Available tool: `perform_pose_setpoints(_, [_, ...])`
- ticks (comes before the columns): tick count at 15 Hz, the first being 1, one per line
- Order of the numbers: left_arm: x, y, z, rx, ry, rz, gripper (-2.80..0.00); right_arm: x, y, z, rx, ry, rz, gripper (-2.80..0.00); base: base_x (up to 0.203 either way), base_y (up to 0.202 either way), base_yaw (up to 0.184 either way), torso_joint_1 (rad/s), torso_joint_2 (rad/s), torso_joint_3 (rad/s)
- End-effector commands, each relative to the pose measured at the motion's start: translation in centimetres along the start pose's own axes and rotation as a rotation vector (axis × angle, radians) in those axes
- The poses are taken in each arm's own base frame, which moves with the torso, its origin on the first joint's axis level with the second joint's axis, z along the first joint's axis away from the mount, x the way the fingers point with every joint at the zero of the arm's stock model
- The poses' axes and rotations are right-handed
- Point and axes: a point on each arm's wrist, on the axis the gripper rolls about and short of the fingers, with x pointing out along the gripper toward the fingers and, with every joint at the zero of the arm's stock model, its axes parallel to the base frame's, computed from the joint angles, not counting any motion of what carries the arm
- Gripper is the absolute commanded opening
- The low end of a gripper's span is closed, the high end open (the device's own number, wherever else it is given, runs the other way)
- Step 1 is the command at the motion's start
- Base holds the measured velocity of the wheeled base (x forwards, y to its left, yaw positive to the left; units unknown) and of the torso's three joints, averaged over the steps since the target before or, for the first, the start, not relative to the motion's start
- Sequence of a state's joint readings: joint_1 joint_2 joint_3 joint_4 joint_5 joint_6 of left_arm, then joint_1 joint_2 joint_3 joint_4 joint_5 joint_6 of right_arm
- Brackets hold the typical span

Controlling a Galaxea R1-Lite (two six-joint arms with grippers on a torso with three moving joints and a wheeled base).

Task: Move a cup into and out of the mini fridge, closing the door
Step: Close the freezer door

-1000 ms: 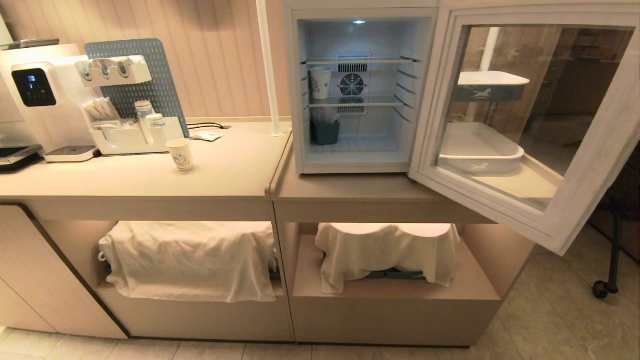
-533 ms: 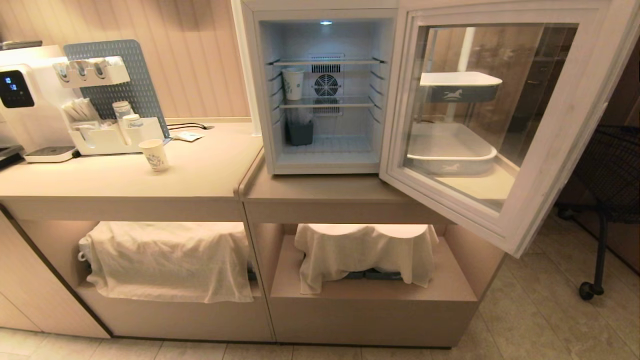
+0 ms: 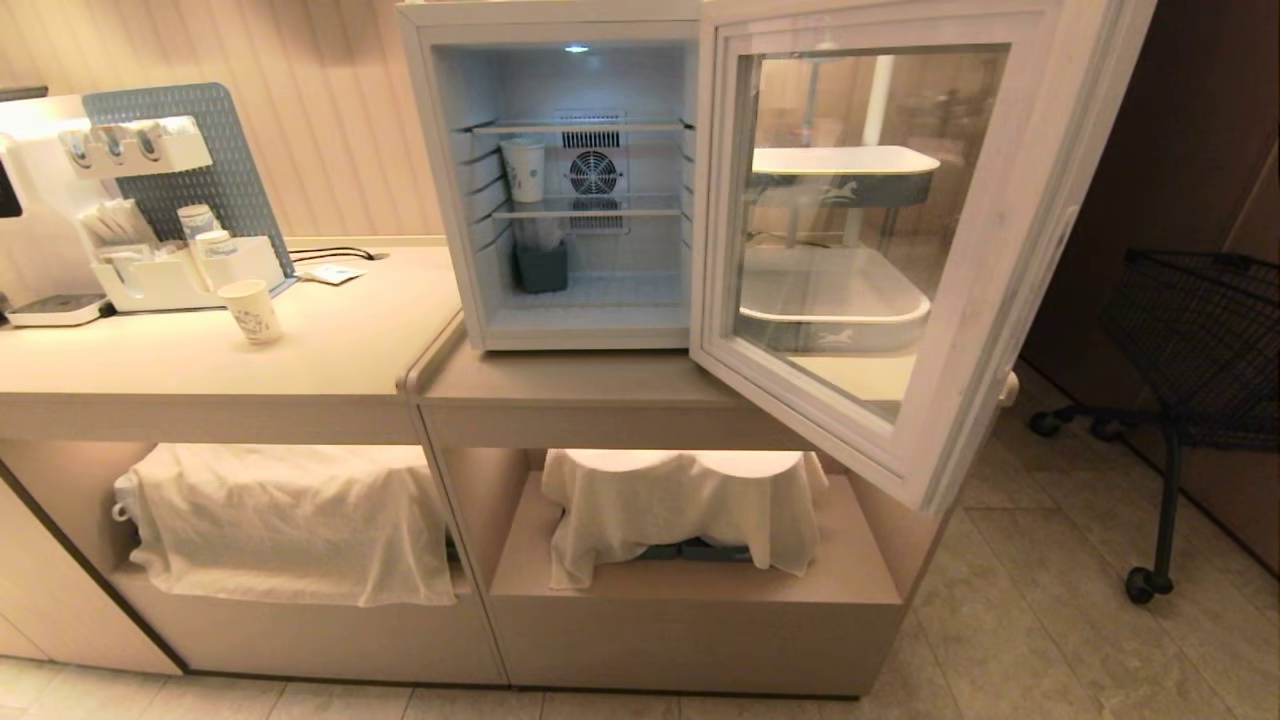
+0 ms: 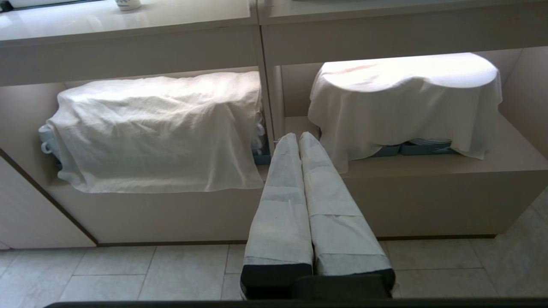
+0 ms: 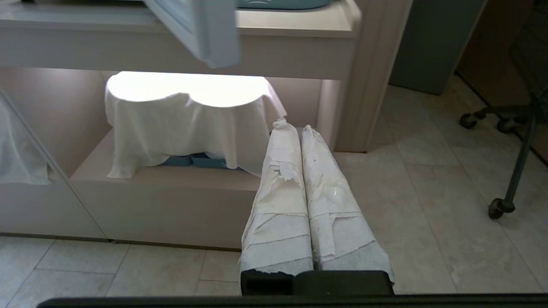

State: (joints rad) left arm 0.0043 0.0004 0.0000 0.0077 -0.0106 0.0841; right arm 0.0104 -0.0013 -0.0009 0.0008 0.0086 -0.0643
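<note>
Standing open on the right-hand section of the counter [image 3: 560, 375], the mini fridge [image 3: 440, 180] has its door [image 3: 985, 260] swung out to the right past the counter's front edge, so that the tinted glass faces the head camera. Inside, an interior light glows at the ceiling and a round fan [image 3: 594, 172] sits at the rear wall. A white paper cup with blue print, the shelf cup [image 3: 523, 170], stands upright at the left end of the middle wire shelf [image 3: 620, 208]; a dark square tub [image 3: 541, 268] rests on the fridge floor below it, toward the left wall. A second cup of the same pattern, the cup [image 3: 249, 311], stands upright on the left-hand section of the counter, near its front edge and just in front of a white organiser tray [image 3: 190, 280] backed by a blue-grey pegboard [image 3: 190, 175]. Beneath the counter, two open bays each hold items draped with a white cloth [image 3: 290, 520]. A dark wheeled wire cart [image 3: 1190, 350] stands on the tiled floor at far right.

Neither arm appears in the head view. The left gripper [image 4: 299, 136] hangs low before the counter's lower bays, its paper-wrapped fingers [image 4: 282, 205] pressed together and empty. The right gripper [image 5: 291, 126] is likewise low, below the door's bottom corner, its fingers closed against each other with nothing between them.
</note>
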Motion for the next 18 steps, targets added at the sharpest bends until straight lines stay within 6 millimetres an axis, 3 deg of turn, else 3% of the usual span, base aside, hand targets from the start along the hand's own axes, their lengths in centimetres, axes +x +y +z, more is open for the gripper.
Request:
perform_pose_setpoints(1, [0.0, 0.0, 0.0, -0.004, 0.002, 0.006, -2.80, 0.0, 0.0, 0.0, 0.004, -0.002, -0.001, -2.80, 0.000, -0.146, -0.002, 0.007, 0.00, 0.002])
perform_pose_setpoints(6, [0.0, 0.0, 0.0, 0.001, 0.001, -0.001, -2.80, -0.1, 0.0, 0.3, 0.027, -0.013, -0.003, -2.80, 0.000, -0.018, 0.001, 0.001, 0.00, 0.001])
perform_pose_setpoints(10, [0.0, 0.0, 0.0, -0.044, -0.004, 0.010, -2.80, -1.4, -0.2, 4.6, 0.052, -0.048, 0.024, -2.80, 0.000, 0.000, 0.000, 0.000, 0.00, 0.000])
perform_pose_setpoints(12, [0.0, 0.0, 0.0, -0.061, -0.004, 0.010, -2.80, -1.7, -0.3, 7.8, 0.147, 0.052, 0.067, -2.80, 0.000, 0.000, 0.000, 0.000, 0.00, 0.000])
perform_pose_setpoints(15, [0.0, 0.0, 0.0, -0.061, -0.004, 0.010, -2.80, 0.5, -0.4, 12.4, 0.300, 0.273, 0.162, -2.80, 0.000, 0.000, 0.000, 0.000, 0.00, 0.000])
perform_pose_setpoints(18, [0.0, 0.0, 0.0, -0.061, -0.003, 0.010, -2.80, 5.6, -0.4, 17.0, 0.427, 0.424, 0.268, -2.80, 0.000, 0.000, 0.000, 0.000, 0.00, 0.000])
